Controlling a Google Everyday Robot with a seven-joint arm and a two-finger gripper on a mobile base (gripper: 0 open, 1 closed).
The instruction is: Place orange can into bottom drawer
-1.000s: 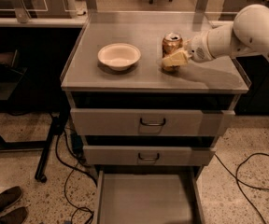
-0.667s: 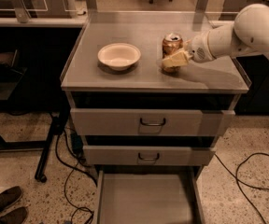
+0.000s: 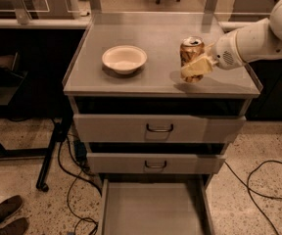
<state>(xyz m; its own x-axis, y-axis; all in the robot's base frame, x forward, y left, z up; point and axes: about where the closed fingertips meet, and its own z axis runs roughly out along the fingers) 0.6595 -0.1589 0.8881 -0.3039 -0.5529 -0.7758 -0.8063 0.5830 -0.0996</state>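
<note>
The orange can (image 3: 191, 50) is held upright just above the right side of the cabinet top (image 3: 151, 33), well apart from the bowl (image 3: 124, 58). It is probably light, stiff but easily dented, and smooth, so a mid-body grip suits it. The gripper (image 3: 193, 66) reaches in from the right and appears clamped on the can's lower body. The bottom drawer (image 3: 153, 209) is open below.

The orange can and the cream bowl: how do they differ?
The orange can is tall, narrow and shiny metal; the cream bowl is low, wide and matte. The gripper, reaching in from the right, holds the can; the bowl stands free to its left. Both are over the grey cabinet top.
</note>
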